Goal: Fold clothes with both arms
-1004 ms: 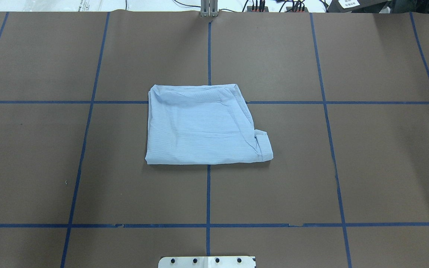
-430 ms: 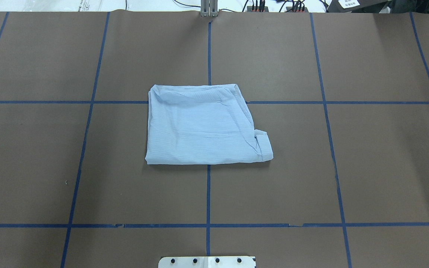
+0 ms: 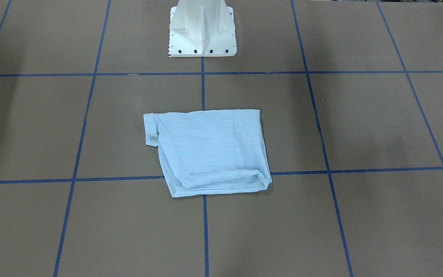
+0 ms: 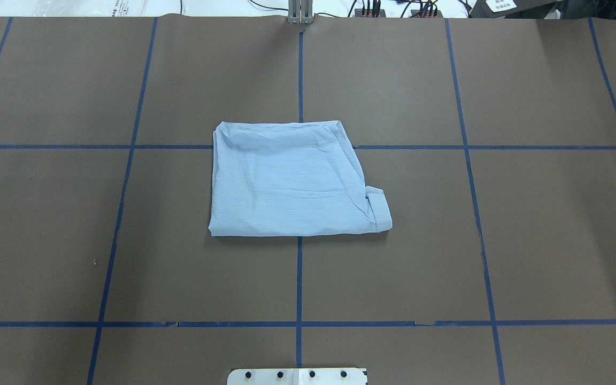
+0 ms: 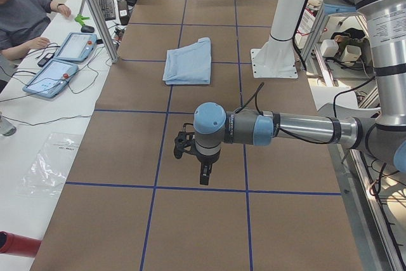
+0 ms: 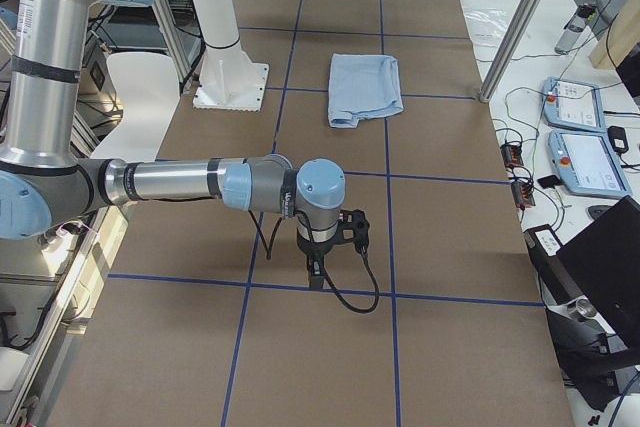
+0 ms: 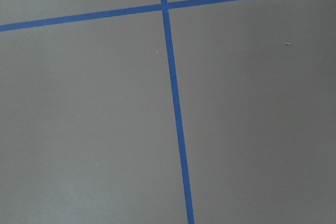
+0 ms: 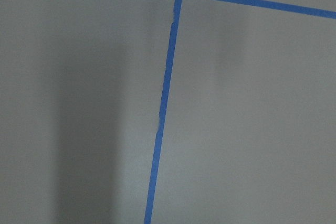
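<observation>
The brown-paper-covered table (image 4: 554, 240) fills every view, marked into big squares by blue tape lines (image 4: 299, 278), with the white pedestal (image 3: 202, 34) bolted at the middle of its robot-side edge. The left arm (image 5: 304, 128) stretches out level above the table, well off to the pedestal's left. The right arm (image 6: 170, 182) does the same on the pedestal's right, so both sit far out towards the table's ends. The shirt (image 4: 286, 182) lies straight out in front of the pedestal, apart from it, over the crossing of the tape line that runs forward from the pedestal and a line running across. It is folded into a flat, roughly square packet, with layered edges bunched along the side farthest from the pedestal. A small folded-back tab (image 4: 377, 211) sticks out at the pedestal-side corner on the robot's right. Neither arm touches the cloth. The left gripper (image 5: 204, 179) points down over the paper near a tape crossing, well away from the pedestal and the shirt. The right gripper (image 6: 314, 277) points down close to a tape line on the pedestal's other side. Only the side views show the grippers, and the wrist cameras show just paper and tape, so I cannot tell how wide either pair of fingers stands.
</observation>
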Motion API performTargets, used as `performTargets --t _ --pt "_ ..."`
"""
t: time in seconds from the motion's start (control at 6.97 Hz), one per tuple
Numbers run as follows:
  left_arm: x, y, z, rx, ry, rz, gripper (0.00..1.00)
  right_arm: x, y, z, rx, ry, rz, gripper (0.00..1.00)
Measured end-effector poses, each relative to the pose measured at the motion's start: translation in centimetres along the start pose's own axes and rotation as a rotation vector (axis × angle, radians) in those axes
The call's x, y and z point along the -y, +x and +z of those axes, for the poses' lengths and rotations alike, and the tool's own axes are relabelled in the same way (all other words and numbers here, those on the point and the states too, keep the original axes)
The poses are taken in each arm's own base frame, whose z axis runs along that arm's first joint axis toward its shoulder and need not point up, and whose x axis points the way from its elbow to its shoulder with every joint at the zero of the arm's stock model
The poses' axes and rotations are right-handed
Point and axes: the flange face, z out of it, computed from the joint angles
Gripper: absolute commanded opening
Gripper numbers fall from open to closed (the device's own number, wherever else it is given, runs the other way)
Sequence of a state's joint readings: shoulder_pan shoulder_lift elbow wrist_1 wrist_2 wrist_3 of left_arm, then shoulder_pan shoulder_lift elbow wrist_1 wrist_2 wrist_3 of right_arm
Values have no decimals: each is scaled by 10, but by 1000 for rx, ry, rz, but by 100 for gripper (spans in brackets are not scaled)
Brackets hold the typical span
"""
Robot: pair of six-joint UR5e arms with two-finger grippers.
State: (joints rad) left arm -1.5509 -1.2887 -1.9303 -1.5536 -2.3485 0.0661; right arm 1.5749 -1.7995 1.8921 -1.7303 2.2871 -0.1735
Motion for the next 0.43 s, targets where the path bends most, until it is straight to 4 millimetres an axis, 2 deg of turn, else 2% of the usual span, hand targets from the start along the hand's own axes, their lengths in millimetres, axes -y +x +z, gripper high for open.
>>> performTargets --t 0.43 --pt "-3 -1 1 -3 -4 -5 100 0 0 0 0 1 2 100"
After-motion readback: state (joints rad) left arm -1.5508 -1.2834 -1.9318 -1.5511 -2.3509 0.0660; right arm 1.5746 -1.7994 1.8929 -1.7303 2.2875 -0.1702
